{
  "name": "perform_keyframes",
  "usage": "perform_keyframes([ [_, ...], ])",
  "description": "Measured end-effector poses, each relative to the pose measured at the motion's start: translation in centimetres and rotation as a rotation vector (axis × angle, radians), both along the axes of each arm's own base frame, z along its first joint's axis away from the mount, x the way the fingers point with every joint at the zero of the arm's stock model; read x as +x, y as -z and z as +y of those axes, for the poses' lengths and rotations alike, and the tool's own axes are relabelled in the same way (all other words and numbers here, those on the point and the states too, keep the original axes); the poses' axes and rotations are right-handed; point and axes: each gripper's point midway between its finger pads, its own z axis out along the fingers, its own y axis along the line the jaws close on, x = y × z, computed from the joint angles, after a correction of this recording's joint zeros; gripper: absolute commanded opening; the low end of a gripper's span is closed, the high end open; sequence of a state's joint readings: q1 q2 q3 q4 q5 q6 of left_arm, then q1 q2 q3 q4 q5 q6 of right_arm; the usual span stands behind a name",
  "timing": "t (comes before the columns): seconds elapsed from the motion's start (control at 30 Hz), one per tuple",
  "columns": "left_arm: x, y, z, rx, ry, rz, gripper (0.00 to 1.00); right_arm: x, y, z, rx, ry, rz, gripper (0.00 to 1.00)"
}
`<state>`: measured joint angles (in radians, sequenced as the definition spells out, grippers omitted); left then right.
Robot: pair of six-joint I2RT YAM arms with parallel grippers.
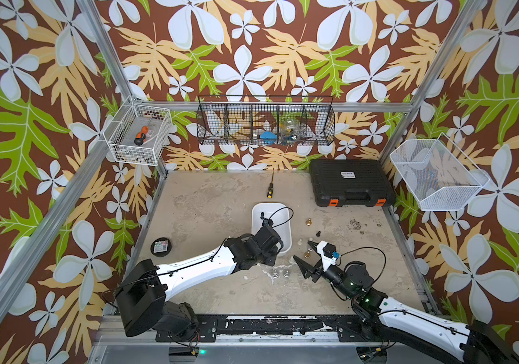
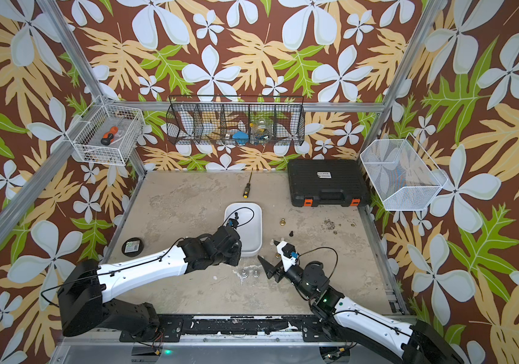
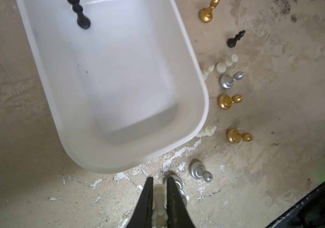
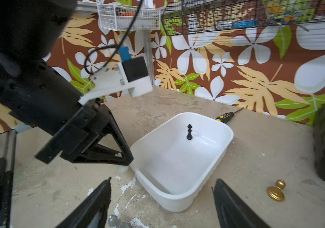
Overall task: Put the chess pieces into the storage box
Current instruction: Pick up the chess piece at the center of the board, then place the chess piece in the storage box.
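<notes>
**Q:** What is held, and by which gripper?

**A:** A cream-white piece [image 3: 158, 194] is clamped between the nearly closed jaws of the left gripper [image 3: 160, 180]. Its long axis appears to be laid along the fingers [image 3: 144, 205]; which end leads cannot be told. The right gripper [image 1: 301, 250] is spread wide, and nothing is held in it.

**Q:** Where is the storage box located relative to the load?

**A:** The storage box [image 3: 106, 165] is found directly on the far side of the left gripper, with its near rim just beside the fingertips. Its long axis is run near to far, so a straight carry over the near rim is judged sufficient. The left arm is the nearer one. The right gripper is stationed to the right of the box, above the loose pieces.

**Q:** What must be cleared?

**A:** Two silver pieces [image 3: 199, 172] are stood just right of the fingertips, one partly hidden behind a finger. A lift is advised before the near rim is crossed. Inside the box, one black piece [image 3: 80, 15] is stood upright at the far end, so a release in the near half is advised. A row of gold, silver, cream and black pieces [image 3: 225, 101] is lined up along the right wall, apart from the path. Beyond the box, a screwdriver [image 1: 270, 190] is laid well apart.
</notes>
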<state>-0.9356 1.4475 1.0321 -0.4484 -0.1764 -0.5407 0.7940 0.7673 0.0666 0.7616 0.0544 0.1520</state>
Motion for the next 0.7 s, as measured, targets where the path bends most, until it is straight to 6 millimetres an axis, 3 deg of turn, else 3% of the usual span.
perform_keyframes([
  [0.2,6.3,-3.4,-0.1,0.005,-0.048,-0.047,0.08,2.4,1.0,-3.6,-0.018,0.232,0.048,0.86],
  [0.33,11.0,-3.9,-2.5,0.026,-0.02,-0.067,0.08,2.5,1.1,-3.8,-0.008,0.248,0.058,0.86],
  [0.4,13.3,-3.3,-3.3,0.037,-0.017,-0.064,0.08,2.6,1.4,-3.9,-0.017,0.257,0.066,0.86],
  [0.53,16.8,-0.7,-2.9,0.092,-0.033,-0.039,0.08,2.6,1.6,-4.1,-0.026,0.264,0.072,0.86],
  [0.7,18.5,1.9,-2.6,0.138,-0.04,-0.011,0.08,2.7,1.6,-4.1,-0.025,0.265,0.072,0.86],
])
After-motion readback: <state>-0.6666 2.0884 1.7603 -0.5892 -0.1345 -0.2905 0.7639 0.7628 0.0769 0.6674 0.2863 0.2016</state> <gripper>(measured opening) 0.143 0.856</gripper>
